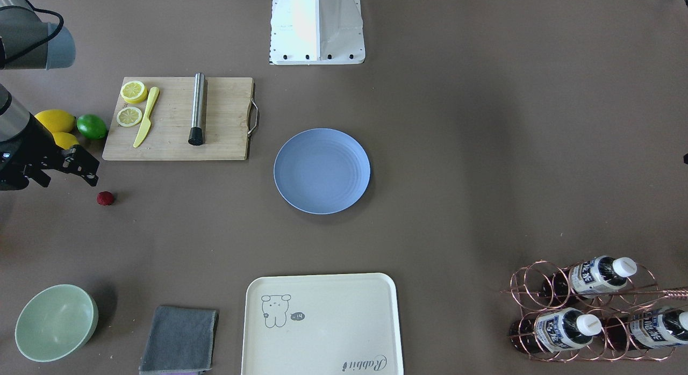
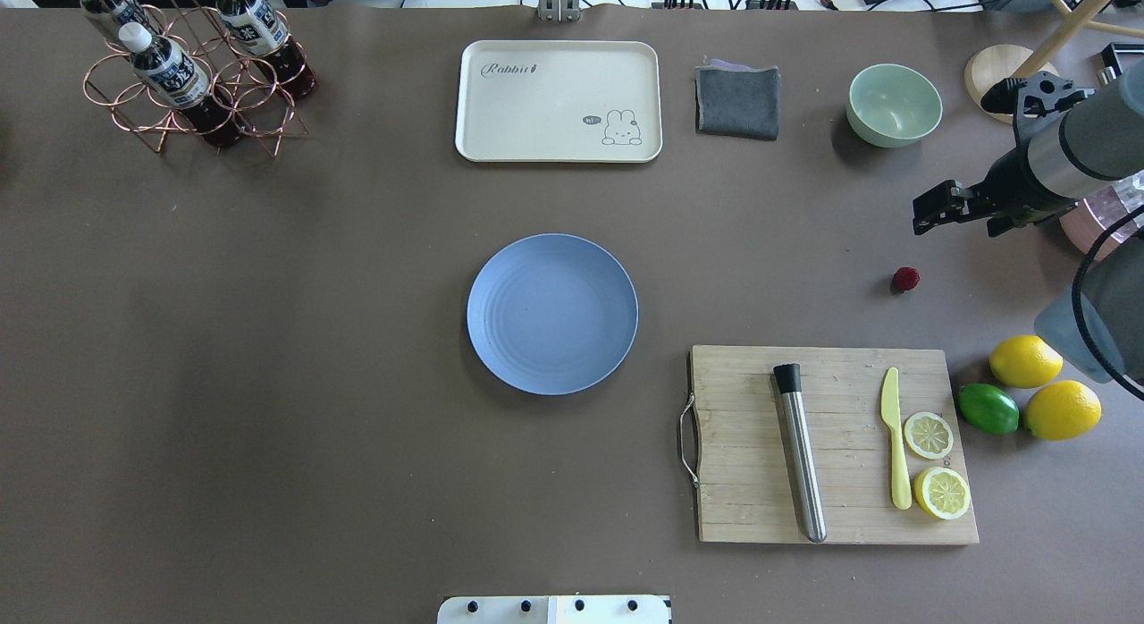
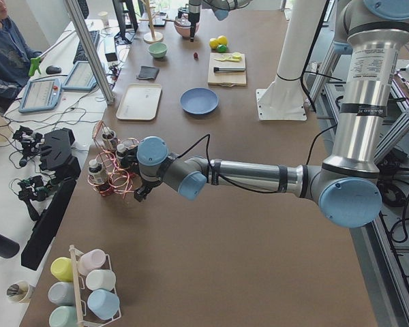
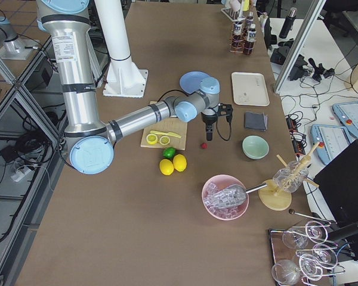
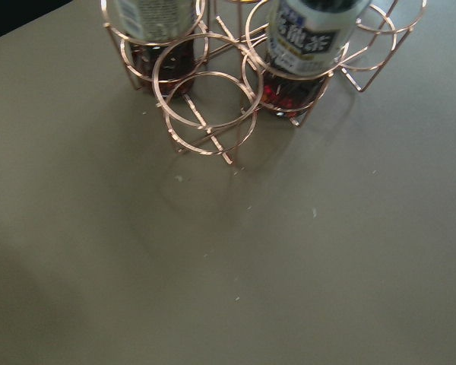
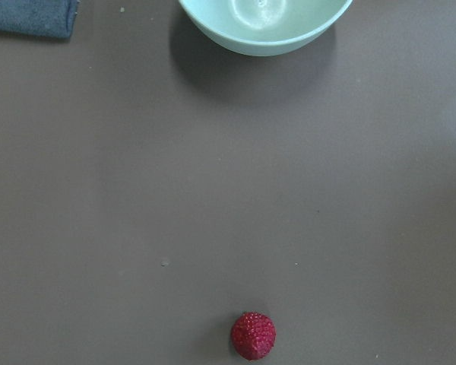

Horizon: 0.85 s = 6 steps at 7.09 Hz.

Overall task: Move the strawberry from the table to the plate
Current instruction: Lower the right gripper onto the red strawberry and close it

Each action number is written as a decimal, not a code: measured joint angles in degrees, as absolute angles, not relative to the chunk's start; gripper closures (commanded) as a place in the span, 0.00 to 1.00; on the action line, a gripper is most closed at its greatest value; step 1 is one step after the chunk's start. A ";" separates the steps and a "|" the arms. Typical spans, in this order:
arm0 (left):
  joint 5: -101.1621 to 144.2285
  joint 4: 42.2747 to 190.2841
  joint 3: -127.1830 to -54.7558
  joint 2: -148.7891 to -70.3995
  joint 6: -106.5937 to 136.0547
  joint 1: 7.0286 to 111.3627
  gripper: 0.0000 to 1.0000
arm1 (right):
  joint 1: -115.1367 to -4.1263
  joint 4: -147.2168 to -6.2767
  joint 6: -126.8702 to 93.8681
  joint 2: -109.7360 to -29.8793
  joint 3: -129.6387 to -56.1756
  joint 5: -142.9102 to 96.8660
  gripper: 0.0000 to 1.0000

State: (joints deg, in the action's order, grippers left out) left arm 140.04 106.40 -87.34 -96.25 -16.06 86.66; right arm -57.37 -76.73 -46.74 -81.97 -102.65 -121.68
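The strawberry (image 1: 105, 198) (image 2: 905, 279) is small and dark red, and lies on the bare table (image 1: 462, 149) at the robot's right. It shows at the bottom of the right wrist view (image 6: 253, 335) and as a red dot from the side (image 4: 203, 145). My right gripper (image 1: 65, 175) (image 2: 961, 220) (image 4: 207, 134) hangs above the table close beside the berry, open and holding nothing. The light-blue plate (image 1: 321, 171) (image 2: 552, 313) sits mid-table with nothing on it. My left gripper (image 3: 142, 193) hovers by the bottle rack; it is open.
A cutting board (image 2: 760, 517) carries lemon slices, a yellow knife and a steel muddler. Two lemons (image 2: 1025, 361) and a lime (image 2: 988, 408) lie beside it. A green bowl (image 2: 894, 105), grey cloth (image 2: 737, 101), cream tray (image 2: 559, 101) and copper bottle rack (image 2: 192, 79) line the far edge.
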 measured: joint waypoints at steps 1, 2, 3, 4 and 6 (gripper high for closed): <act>139.84 97.63 -87.81 -96.41 -18.83 88.12 0.01 | -57.22 -76.73 -46.75 -81.36 -101.48 -121.60 0.00; 139.86 90.19 -88.30 -96.21 -19.88 88.86 0.01 | -57.06 -76.20 -46.78 -80.52 -99.82 -121.43 0.00; 139.31 86.69 -88.45 -95.39 -20.12 89.32 0.01 | -56.75 -74.25 -46.95 -80.15 -97.83 -121.09 0.01; 136.89 85.34 -88.71 -94.48 -19.93 89.54 0.01 | -56.12 -70.62 -47.99 -80.24 -95.21 -120.65 0.01; 133.09 84.69 -89.20 -93.68 -19.72 89.66 0.01 | -53.31 -65.47 -52.08 -80.34 -92.21 -118.47 0.03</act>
State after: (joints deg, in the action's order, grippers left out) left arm 133.09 84.69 -89.20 -93.68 -19.72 89.66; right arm -53.31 -65.47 -52.08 -80.34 -92.21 -118.47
